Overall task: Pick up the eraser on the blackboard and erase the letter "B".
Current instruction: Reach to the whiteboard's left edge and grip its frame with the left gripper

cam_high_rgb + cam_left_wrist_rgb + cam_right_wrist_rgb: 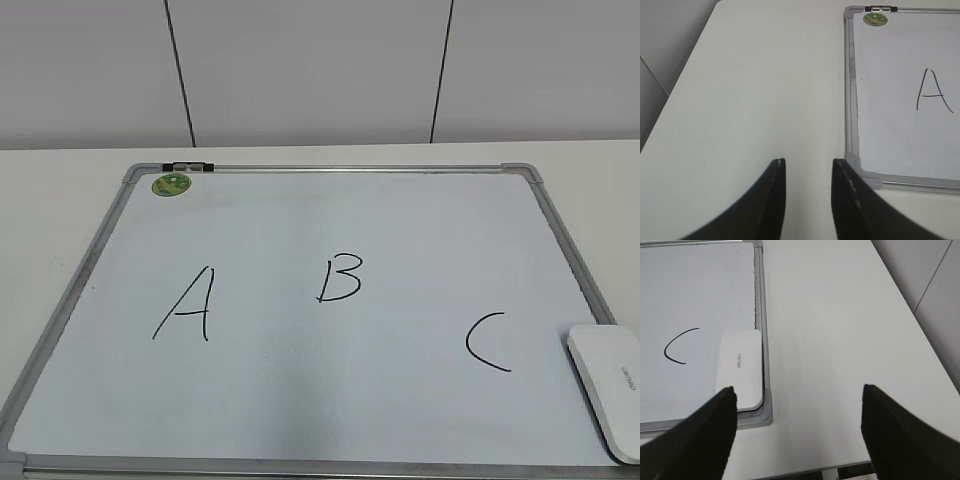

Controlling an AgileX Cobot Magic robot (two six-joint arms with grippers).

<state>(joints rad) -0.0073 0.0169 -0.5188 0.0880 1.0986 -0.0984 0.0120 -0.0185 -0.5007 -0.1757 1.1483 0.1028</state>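
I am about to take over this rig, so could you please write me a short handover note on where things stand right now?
Left gripper: open, empty, over bare table left of the whiteboard.
Right gripper: wide open, empty, above the board's near right corner, not touching the eraser.
Eraser: lying flat in that corner against the frame, right of the C.
Letter B: whole, mid-board between the A and C.
Done: nothing yet.
Left: pick up the eraser, wipe off only the B.
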